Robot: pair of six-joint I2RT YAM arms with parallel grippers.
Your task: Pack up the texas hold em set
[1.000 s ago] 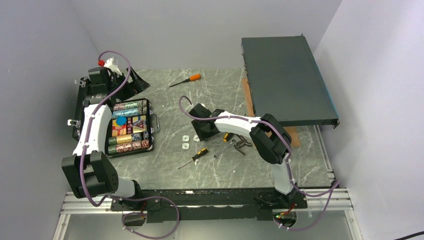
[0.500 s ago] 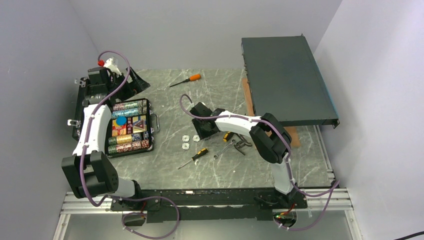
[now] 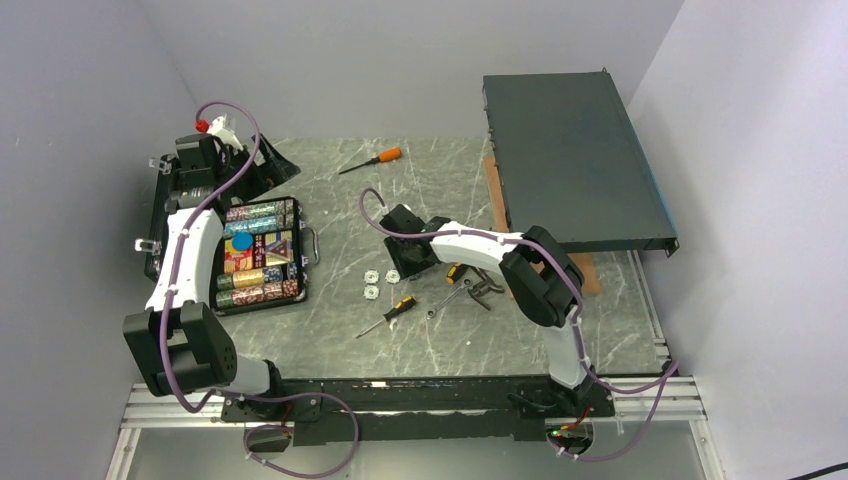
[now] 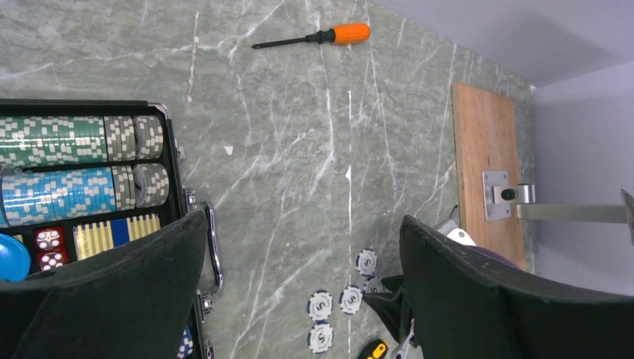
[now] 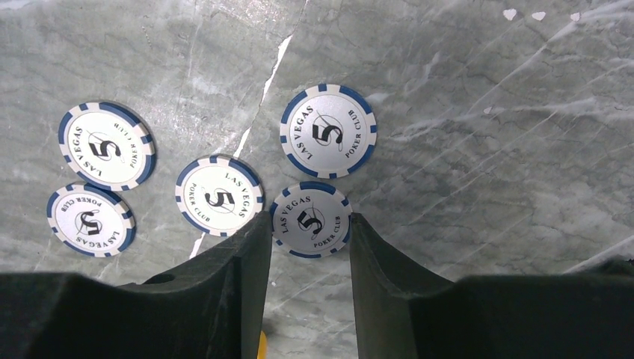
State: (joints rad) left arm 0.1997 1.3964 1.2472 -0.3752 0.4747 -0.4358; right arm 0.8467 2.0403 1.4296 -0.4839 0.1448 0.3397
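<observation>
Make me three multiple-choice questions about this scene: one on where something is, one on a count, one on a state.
1. Where does the orange-handled screwdriver lie? A on the floor; B on the table's far side; C propped against the wall.
2. How many loose chips does the right wrist view show? A three; B eight; C five.
3. The case is: A open; B latched shut; C upside down.
Answers: B, it lies flat on bare tabletop beyond the case; C, five blue-edged chips show there; A, its chip rows are exposed.
</observation>
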